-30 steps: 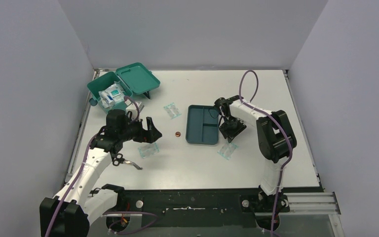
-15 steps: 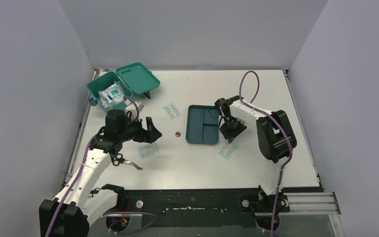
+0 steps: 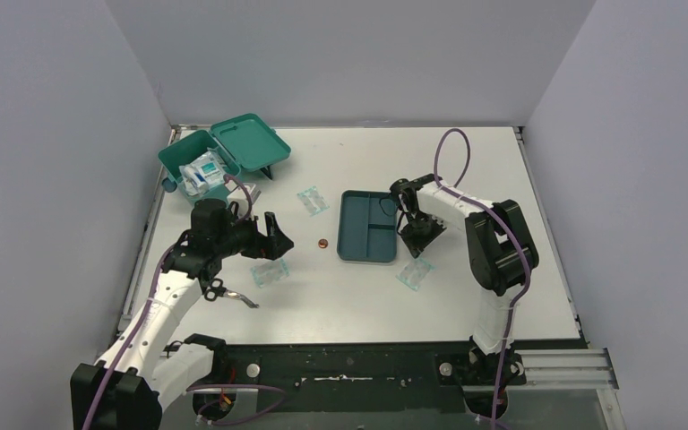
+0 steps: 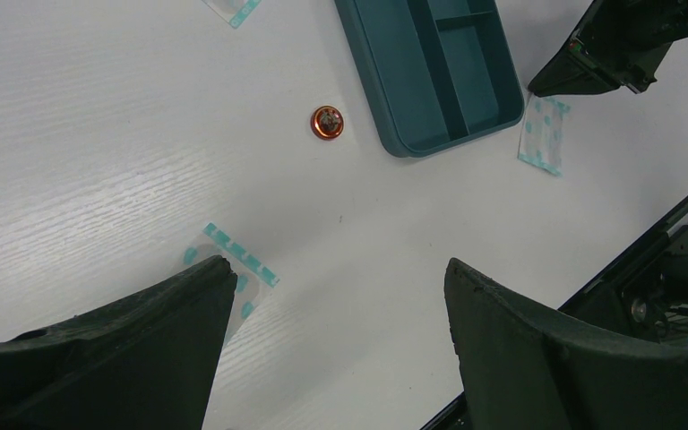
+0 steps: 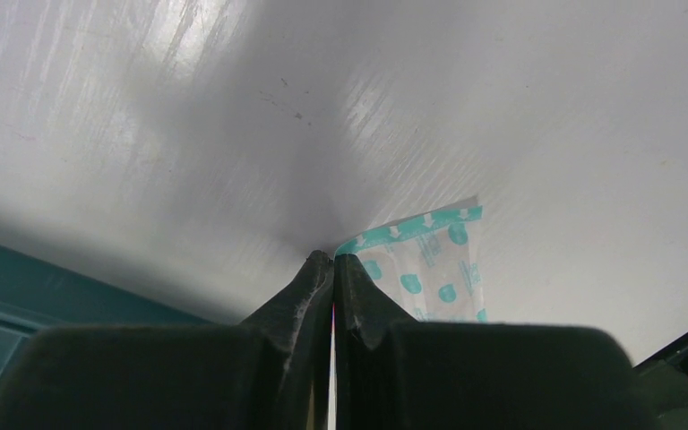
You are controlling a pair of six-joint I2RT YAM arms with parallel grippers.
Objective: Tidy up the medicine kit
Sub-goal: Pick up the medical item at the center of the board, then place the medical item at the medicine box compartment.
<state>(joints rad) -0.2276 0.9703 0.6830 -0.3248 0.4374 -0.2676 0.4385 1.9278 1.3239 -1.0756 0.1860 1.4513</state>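
The medicine kit (image 3: 199,158) stands open at the back left, its lid (image 3: 251,143) laid back and white packets inside. Plaster packets lie loose on the table: one (image 3: 313,201) behind the centre, one (image 3: 269,272) by my left gripper, one (image 3: 414,273) just in front of my right gripper. My left gripper (image 4: 339,267) hangs open over bare table, its left finger covering part of a packet (image 4: 237,260). My right gripper (image 5: 332,260) is shut, tips down at the table. The packet's corner is pinched between its fingertips.
A dark blue-teal divided tray (image 3: 369,227) sits mid-table, just left of my right gripper (image 3: 415,235). A small copper disc (image 3: 322,243) lies between the tray and my left gripper (image 3: 273,237). A metal tool (image 3: 228,294) lies under the left arm. Walls enclose three sides.
My right gripper's fingers have closed together on the packet's corner. The left arm has not moved.
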